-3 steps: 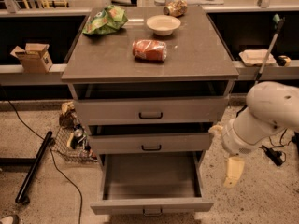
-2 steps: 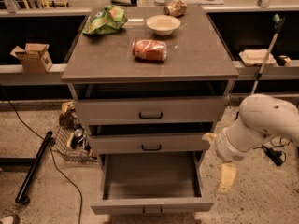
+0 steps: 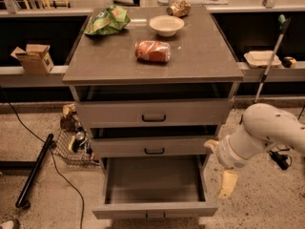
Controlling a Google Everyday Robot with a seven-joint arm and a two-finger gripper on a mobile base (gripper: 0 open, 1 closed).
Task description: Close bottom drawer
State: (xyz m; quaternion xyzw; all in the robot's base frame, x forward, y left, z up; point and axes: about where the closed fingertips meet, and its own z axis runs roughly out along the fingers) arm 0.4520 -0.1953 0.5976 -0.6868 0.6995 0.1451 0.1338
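The grey cabinet has three drawers. The bottom drawer (image 3: 155,209) is pulled far out and empty, with its low front panel and small black handle at the lower edge of the view. The middle drawer (image 3: 153,147) and the top drawer (image 3: 153,112) stand slightly out. My white arm reaches in from the right, and the gripper (image 3: 227,184) hangs pointing down just right of the open drawer's right side wall, close to its front corner. It holds nothing that I can see.
On the cabinet top lie a red can (image 3: 152,51), a white bowl (image 3: 166,25), a green chip bag (image 3: 107,21) and a crumpled can (image 3: 177,8). A wire basket (image 3: 71,147) and a black pole (image 3: 33,171) are on the floor at left. A cardboard box (image 3: 33,57) sits on the left ledge.
My arm and gripper have moved left, closer to the open bottom drawer's right side. The drawer has not moved.
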